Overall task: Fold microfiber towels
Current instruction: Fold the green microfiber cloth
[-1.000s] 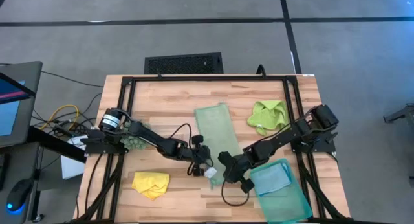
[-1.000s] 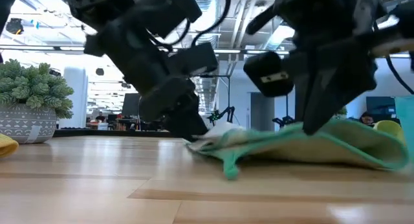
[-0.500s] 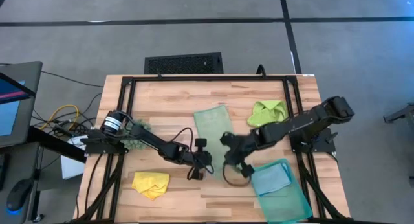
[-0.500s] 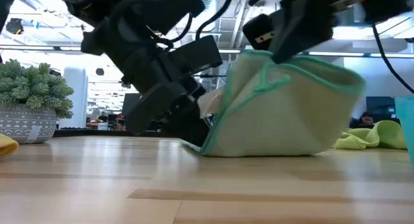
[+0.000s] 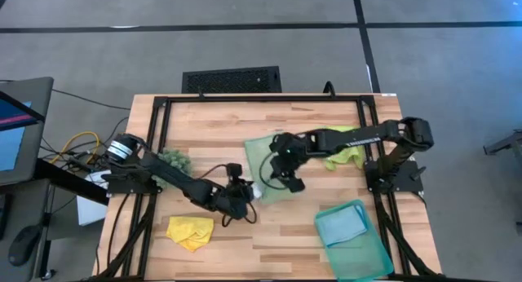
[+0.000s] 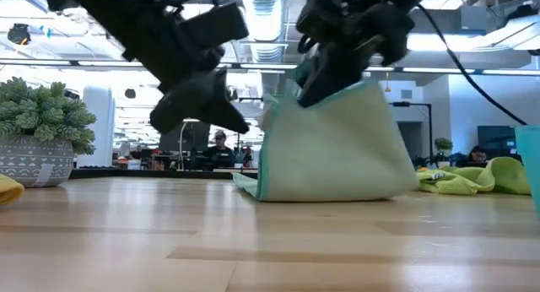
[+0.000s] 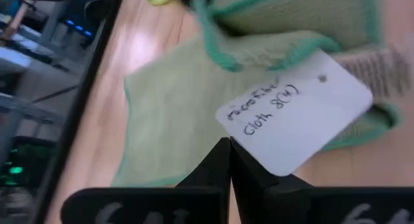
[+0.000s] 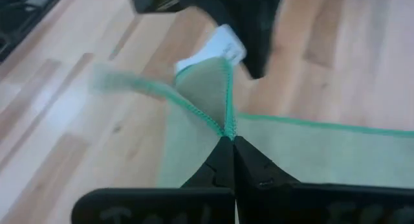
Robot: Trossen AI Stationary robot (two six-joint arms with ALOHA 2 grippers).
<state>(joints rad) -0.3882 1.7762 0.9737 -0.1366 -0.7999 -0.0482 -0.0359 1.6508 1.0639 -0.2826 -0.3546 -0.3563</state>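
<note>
From above, I see the sage towel (image 5: 267,164) near the middle of the table (image 5: 204,127), partly doubled over. My right gripper (image 5: 285,169) sits over it, clenched on a corner. My left gripper (image 5: 245,192) is at the towel's near-left corner, fingers pressed together beside a white tag (image 5: 255,191). The lime towel (image 5: 347,152) lies bunched under the right arm. The yellow towel (image 5: 190,231) is crumpled at the front left. The blue towel (image 5: 341,226) lies in the teal tray (image 5: 359,253) at the front right. A dark-green fuzzy clump (image 5: 173,159) sits by the left arm.

At table height, the sage towel (image 6: 329,148) hangs like a tent from the right gripper (image 6: 312,88), its lower edge on the wood. The left gripper (image 6: 228,123) hovers just beside it. The lime towel (image 6: 472,178) lies behind.

Through the left wrist, my closed fingers (image 7: 223,162) meet at the edge of the handwritten tag (image 7: 294,120) on the sage towel (image 7: 174,114).

Through the right wrist, my fingers (image 8: 226,159) pinch the sage towel's (image 8: 310,153) stitched green hem.
</note>
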